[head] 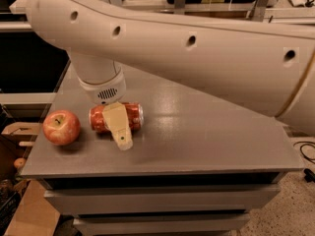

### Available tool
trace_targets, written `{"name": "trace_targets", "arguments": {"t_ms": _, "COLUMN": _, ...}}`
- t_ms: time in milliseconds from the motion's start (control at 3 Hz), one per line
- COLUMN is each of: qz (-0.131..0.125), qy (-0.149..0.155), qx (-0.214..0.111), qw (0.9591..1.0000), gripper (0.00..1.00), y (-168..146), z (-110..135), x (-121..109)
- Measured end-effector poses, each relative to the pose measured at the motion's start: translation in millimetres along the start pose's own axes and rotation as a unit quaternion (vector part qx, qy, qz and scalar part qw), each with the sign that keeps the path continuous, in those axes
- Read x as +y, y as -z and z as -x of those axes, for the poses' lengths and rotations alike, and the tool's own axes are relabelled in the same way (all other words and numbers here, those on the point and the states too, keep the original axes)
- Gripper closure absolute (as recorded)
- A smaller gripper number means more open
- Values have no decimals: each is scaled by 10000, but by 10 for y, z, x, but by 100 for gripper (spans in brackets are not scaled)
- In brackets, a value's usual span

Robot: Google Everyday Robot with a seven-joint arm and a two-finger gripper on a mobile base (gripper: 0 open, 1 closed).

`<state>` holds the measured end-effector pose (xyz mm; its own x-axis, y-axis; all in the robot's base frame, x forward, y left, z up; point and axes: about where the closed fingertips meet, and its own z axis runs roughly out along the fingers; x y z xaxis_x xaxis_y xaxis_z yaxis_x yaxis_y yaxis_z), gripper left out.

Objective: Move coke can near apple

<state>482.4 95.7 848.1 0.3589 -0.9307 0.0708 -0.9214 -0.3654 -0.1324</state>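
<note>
camera view: coke can point(134, 116) lies on its side at the lower left of the bench point(206, 141), just beside the apple point(61, 127), not touching. the hand point(119, 126) lies across its middle; clamped or released, i cannot tell. placement looks nearly done; next calls for a clear release and a straight lift. the bench's left edge is close beyond the apple; open room lies right.

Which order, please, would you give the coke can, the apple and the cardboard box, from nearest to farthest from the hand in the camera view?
The hand is low over the table.
1. Coke can: right at the hand, lying on its side.
2. Apple: on the table, at the picture's left of the can.
3. Cardboard box: down on the floor, lower left corner.
</note>
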Motion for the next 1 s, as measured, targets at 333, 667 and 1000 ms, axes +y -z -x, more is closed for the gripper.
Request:
{"name": "trace_targets", "arguments": {"t_ms": 333, "qz": -12, "qy": -22, "qx": -58, "qw": 10000, "gripper": 0, "y": 43, "z": -23, "x": -28}}
{"name": "trace_targets", "arguments": {"t_ms": 667, "qz": -35, "qy": -97, "qx": -140, "qw": 9998, "gripper": 0, "y": 111, "z": -95, "x": -59}}
{"name": "trace_targets", "arguments": {"t_ms": 1000, "qz": -66, "qy": -153, "qx": -239, "qw": 9996, "gripper": 0, "y": 212, "z": -197, "x": -94}}
